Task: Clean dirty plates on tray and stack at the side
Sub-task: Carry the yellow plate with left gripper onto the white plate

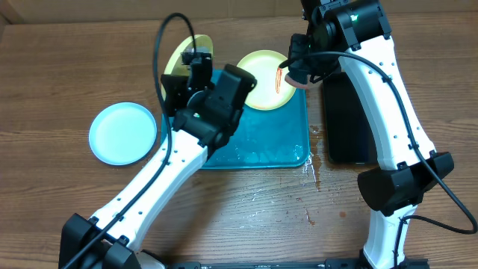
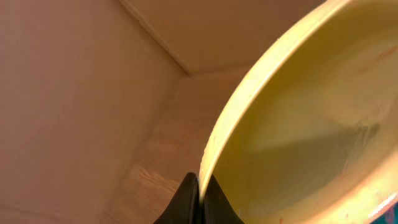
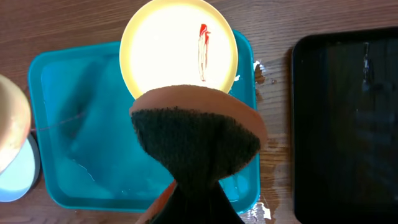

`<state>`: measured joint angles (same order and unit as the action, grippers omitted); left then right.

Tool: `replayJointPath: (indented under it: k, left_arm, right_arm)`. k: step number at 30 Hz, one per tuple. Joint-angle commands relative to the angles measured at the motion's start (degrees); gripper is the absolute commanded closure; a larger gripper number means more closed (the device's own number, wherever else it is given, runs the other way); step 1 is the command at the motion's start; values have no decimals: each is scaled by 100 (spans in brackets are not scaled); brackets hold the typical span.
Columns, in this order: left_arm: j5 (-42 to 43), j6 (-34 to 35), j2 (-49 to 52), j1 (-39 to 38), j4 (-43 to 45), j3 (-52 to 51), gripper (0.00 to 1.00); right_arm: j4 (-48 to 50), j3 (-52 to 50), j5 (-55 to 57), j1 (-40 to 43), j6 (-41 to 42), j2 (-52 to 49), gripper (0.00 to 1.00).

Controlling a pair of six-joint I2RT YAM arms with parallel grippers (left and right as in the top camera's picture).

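A wooden bench [image 1: 45,67] fills the overhead view, its brown boards running with long, dark grain from the left edge to the right edge. Along the far edge lies a paler tan strip [image 1: 89,6]. Small wet patches [image 1: 315,161] shine on the wood towards the right side of the bench, trailing towards the near edge. From the left wrist view, plain beige walls [image 2: 62,93] rise behind the bench and meet at a straight seam [image 2: 155,40]; the wood below them looks darker. The light is bright and even, throwing only soft shadows.
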<state>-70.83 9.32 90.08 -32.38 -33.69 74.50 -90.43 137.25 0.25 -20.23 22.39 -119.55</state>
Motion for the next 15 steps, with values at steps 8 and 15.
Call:
replayJointPath:
  k: [8,15]
  left_arm:
    - [-391,-444,-151,-103,205,153,96]
    - [2732,350,-149,61,-1425,151,96]
  right_arm:
    - [-20,72,28,28,-28,39,96]
    - [-103,72,28,28,-31,39,96]
